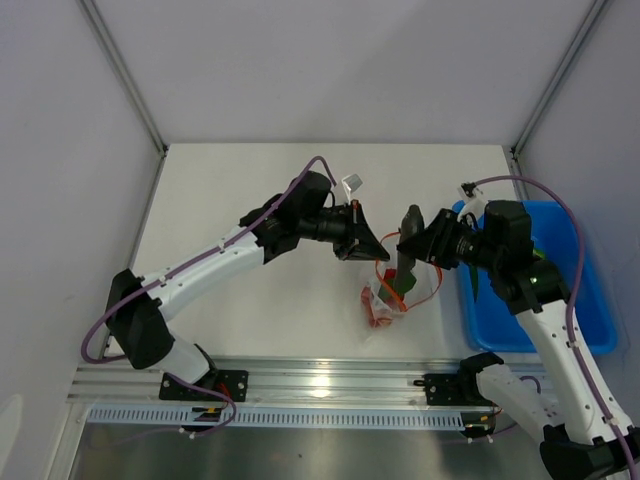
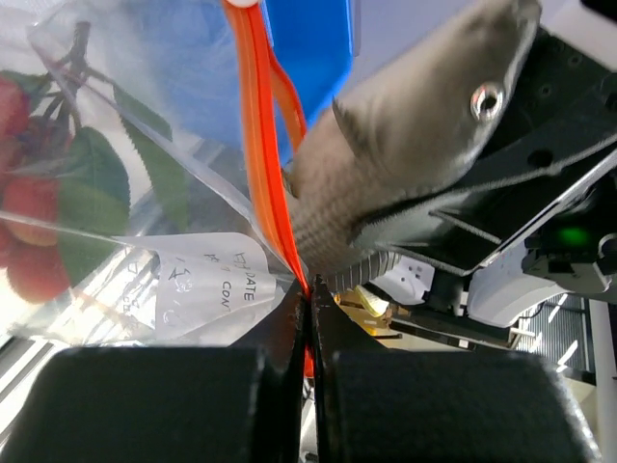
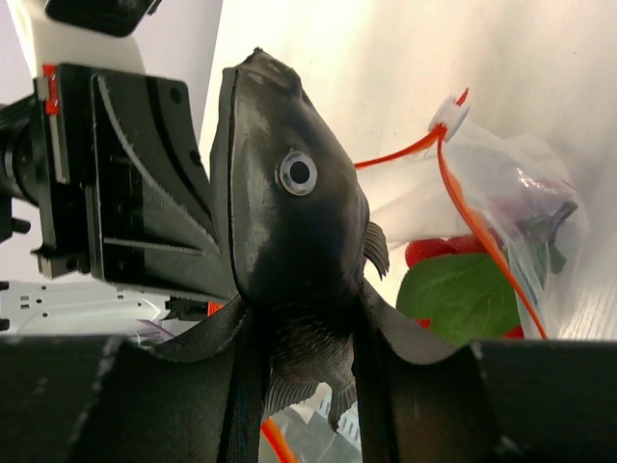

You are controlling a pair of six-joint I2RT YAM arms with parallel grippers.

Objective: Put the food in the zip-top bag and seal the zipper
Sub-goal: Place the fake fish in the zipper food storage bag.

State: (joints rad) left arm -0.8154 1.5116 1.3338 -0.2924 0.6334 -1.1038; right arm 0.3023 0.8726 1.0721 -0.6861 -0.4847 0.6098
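Observation:
The zip-top bag (image 1: 388, 300) hangs between the arms, with red cherry tomatoes (image 2: 29, 203) and green leaves (image 3: 463, 289) inside. My left gripper (image 2: 310, 294) is shut on the orange-red zipper (image 2: 260, 145) at the edge of the bag's mouth and holds it up. A white slider tab (image 3: 449, 114) sits at the strip's far end. My right gripper (image 3: 304, 338) is shut on a dark toy fish (image 3: 289, 222), head pointing away from the wrist, just at the bag's mouth and beside the left gripper (image 1: 372, 248). No peppers can be made out.
A blue plastic bin (image 1: 540, 300) stands at the right, under the right arm. White enclosure walls stand at the back and both sides. A metal rail (image 1: 320, 380) with the arm bases runs along the near edge.

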